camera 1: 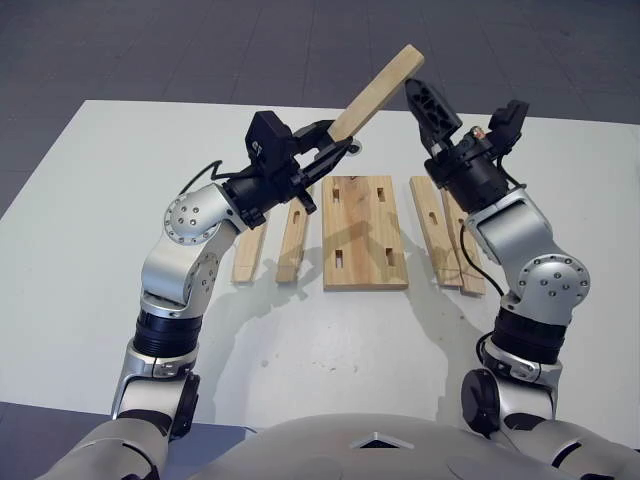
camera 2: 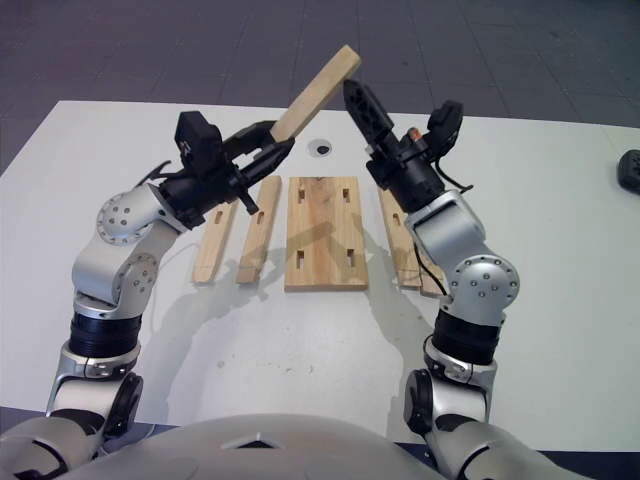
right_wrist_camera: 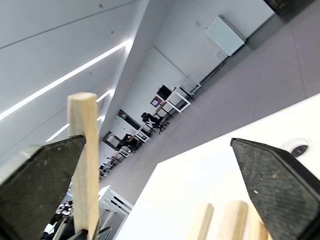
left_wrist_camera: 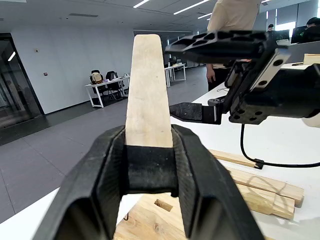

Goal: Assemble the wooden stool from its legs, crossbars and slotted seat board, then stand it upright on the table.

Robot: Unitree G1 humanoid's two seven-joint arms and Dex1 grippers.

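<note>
One slat (camera 1: 380,88) sits clamped at its low end in the left claw (camera 1: 338,138); the right claw (left_wrist_camera: 175,80), spread wide by its free end, might knock it askew

A slotted seat board (camera 1: 364,232) of pale wood is being displayed flat on the table (camera 1: 120,220), its four rectangular slots facing up. Two slats, an outer left slat (camera 1: 250,252) and an inner left slat (camera 1: 293,243), are lying just beside its left edge. An inner right slat (camera 1: 432,230) and an outer right slat (camera 1: 466,250) are lying beside its right edge. A fifth slat (camera 1: 377,92) is being held aloft, tilted, clamped at its lower end by the left gripper (camera 1: 338,135).
</note>
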